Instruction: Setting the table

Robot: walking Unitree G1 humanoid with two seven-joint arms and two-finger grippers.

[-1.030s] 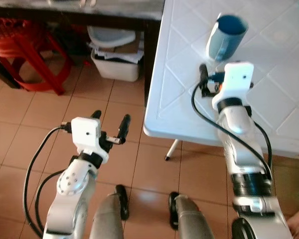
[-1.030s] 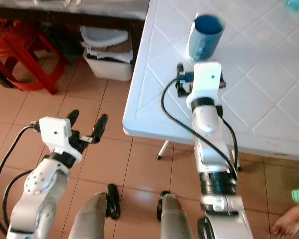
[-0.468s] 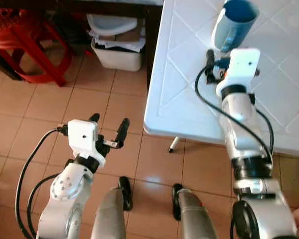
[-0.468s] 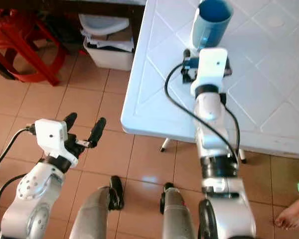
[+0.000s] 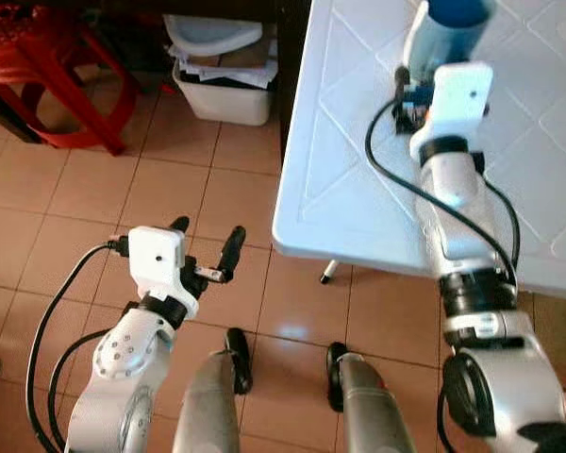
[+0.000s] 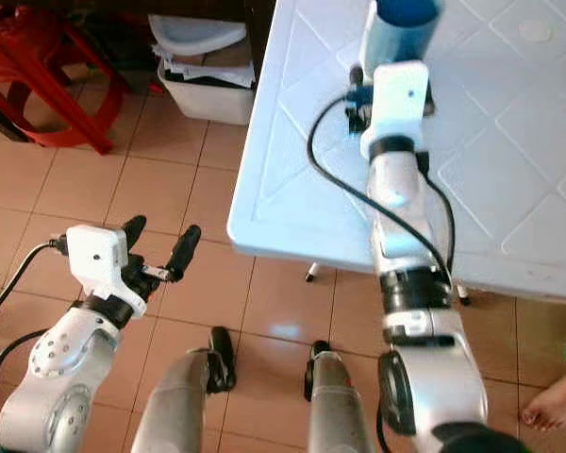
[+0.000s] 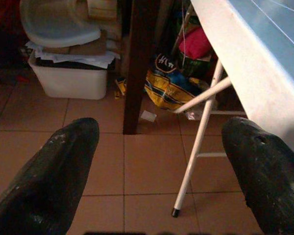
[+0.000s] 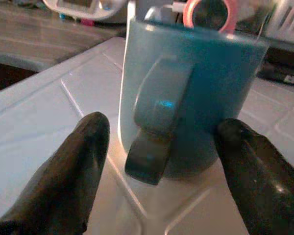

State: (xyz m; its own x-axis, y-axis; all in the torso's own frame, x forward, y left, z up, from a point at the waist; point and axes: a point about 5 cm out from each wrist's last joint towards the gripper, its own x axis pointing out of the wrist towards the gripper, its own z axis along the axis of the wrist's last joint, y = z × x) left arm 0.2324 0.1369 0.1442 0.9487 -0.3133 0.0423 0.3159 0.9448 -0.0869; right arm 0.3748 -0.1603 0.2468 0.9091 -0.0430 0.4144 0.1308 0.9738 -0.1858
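Blue mug (image 8: 186,98) upright on the white table (image 5: 340,189) near its left edge, handle facing the right gripper (image 8: 159,142), whose fingers stand apart either side of it, no readable writing, left gripper (image 5: 206,241) spread wide over tiled floor (image 5: 75,208).

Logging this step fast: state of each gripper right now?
Left gripper: open, empty, above the floor.
Right gripper: open, fingers either side of the blue mug, not gripping.
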